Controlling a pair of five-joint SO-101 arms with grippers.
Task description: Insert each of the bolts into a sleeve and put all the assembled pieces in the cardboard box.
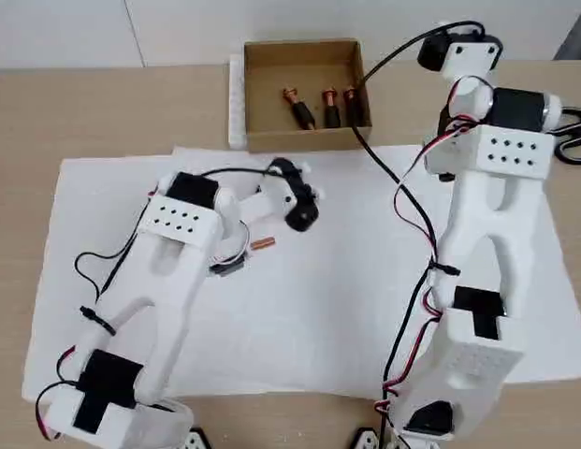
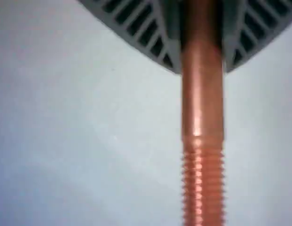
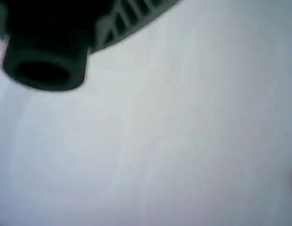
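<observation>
Left hand [image 2: 202, 42] grips bolt [image 2: 202, 150], right hand [image 3: 75, 23] sleeve [image 3: 44, 70]; white sheet [image 2: 66, 141] beneath both.

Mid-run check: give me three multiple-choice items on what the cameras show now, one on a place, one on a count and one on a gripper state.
1. Where do the assembled pieces lie? A on the white sheet; B in the cardboard box; C on the bare table.
2. How many assembled pieces are there? A three; B two; C five.
3. What is the left gripper doing? A open, empty; B shut on a black sleeve; C shut on a copper bolt.
Answers: 1 B, they rest on the box floor. 2 A, three lie side by side. 3 C, the left wrist view shows the bolt clamped between its jaws.
</observation>
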